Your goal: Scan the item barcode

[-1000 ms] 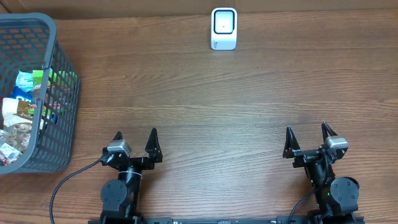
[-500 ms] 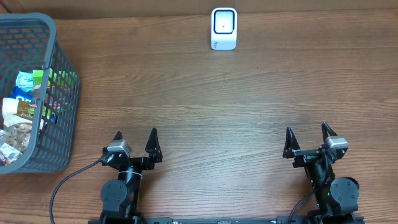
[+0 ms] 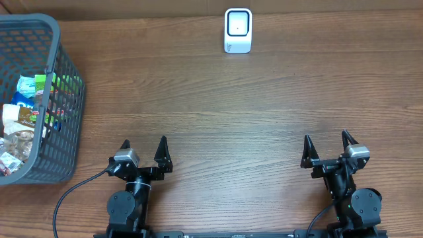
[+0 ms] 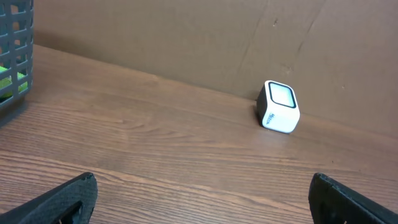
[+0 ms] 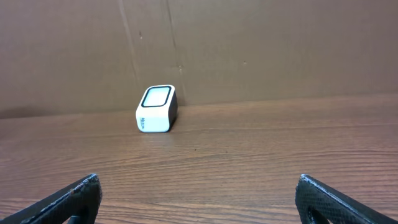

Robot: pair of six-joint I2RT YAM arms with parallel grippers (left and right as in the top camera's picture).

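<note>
Two sets of fingers wide apart, empty: left gripper (image 3: 144, 141), right gripper (image 3: 325, 136). Overhead and left wrist views show packets (image 3: 23, 122) inside basket (image 3: 67, 112); all three views show cardboard wall (image 5: 261, 50) behind scanner (image 5: 157, 109).

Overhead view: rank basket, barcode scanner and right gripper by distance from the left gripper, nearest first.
1. Grey basket, at the left edge, closest to the left gripper.
2. Barcode scanner, at the far edge, centre.
3. Right gripper, across on the right.
</note>
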